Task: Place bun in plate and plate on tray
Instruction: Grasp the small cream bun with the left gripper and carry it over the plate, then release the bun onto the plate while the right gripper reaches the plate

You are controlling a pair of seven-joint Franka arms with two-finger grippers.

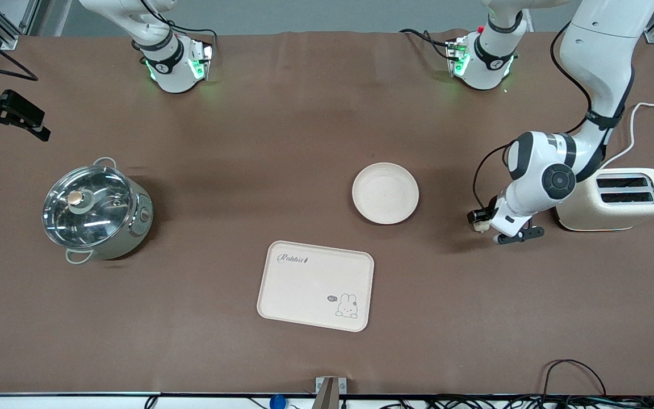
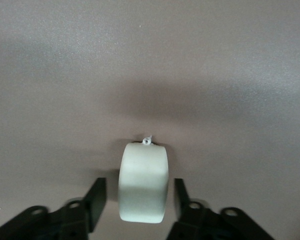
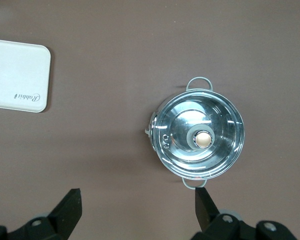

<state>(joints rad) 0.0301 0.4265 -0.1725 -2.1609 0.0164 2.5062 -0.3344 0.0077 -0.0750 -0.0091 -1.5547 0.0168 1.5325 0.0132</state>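
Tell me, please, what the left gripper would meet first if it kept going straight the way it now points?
Most likely the bun, which lies between the open jaws of the left gripper, and under it the bare table; depth is hard to judge.

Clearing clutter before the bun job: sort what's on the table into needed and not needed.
Needed: bun between the left pincer's open fingers; plate; tray.
Not needed: lidded pot, under the right pincer, which is open; toaster.

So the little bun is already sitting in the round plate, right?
No. The plate holds nothing. The bun is between the fingers of the left hand, low beside the toaster, as the left wrist view shows. The fingers aren't touching it.
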